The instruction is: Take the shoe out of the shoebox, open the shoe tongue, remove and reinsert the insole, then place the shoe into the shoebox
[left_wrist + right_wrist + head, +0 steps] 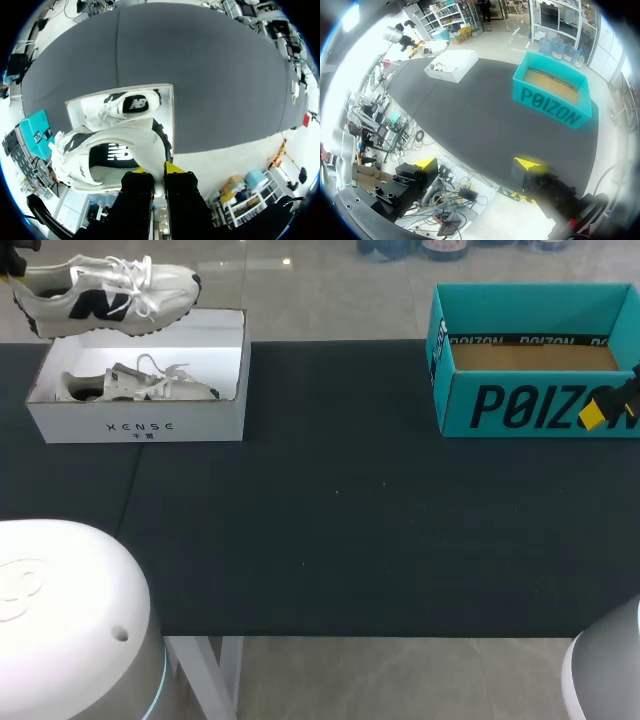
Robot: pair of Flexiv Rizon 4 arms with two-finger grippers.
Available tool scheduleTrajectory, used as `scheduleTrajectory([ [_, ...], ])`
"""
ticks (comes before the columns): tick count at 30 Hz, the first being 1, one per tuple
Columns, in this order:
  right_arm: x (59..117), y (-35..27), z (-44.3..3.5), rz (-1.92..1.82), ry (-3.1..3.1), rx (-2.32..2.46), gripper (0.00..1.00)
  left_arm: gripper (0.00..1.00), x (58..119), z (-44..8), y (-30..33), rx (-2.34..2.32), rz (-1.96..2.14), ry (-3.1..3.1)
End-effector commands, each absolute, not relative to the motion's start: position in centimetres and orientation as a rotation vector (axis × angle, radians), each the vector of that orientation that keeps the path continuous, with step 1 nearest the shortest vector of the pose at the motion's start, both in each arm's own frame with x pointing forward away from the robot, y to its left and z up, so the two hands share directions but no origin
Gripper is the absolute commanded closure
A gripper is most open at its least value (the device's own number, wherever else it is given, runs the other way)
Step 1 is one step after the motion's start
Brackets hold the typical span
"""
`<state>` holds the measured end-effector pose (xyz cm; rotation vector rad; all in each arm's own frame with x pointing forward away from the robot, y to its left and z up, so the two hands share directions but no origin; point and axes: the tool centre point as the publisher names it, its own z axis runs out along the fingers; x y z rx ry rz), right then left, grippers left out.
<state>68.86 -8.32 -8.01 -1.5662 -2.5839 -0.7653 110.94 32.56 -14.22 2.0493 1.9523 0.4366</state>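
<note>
Currently the dark worktop (340,520) carries two open boxes along its far edge. The white shoebox (140,425) sits at 10 o'clock, with one spare shoe (135,385) lying inside. The task shoe (100,295) hangs in the air over the shoebox's far wall, toe toward 3 o'clock. The left tool (159,172) is clamped on its heel. A teal box (520,405) stands at 2 o'clock. The right tool (477,164) is at 3 o'clock by that box's near corner, fingers wide apart and holding nothing.
</note>
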Motion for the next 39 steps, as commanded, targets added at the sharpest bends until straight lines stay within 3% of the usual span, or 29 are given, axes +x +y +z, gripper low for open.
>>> scheduleTrajectory([
  [1,69.2,-8.2,-7.9,-0.756,-2.582,-1.565,0.00,1.00,112.4,-14.2,32.9,2.064,0.425,1.958],
  [20,69.2,-8.2,-7.9,-0.756,-2.582,-1.565,0.00,1.00,117.8,-17.9,33.2,2.103,0.402,1.964],
  [39,69.2,-8.2,-7.9,-0.756,-2.582,-1.565,0.00,1.00,122.0,-26.4,31.8,2.096,0.309,2.066],
])
